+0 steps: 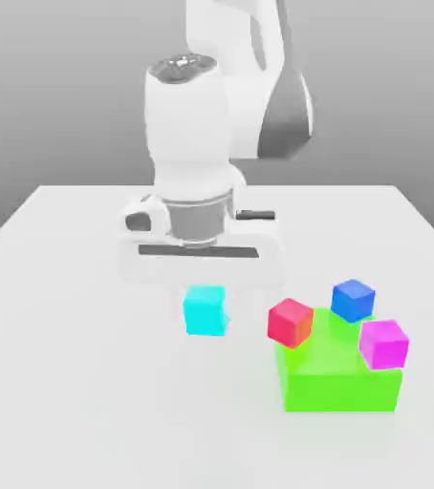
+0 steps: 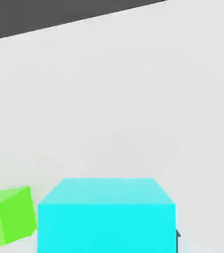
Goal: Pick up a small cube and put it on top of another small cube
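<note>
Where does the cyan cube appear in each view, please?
Exterior view: the cyan cube sits just below the pincer, to the exterior view's left of the green block.
Hand view: the cyan cube is close up in the foreground.
Shared landmark: the green block beside it.

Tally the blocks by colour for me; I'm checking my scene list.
Cyan cube: 1
Red cube: 1
Blue cube: 1
Magenta cube: 1
Big green block: 1
Total: 5
</note>
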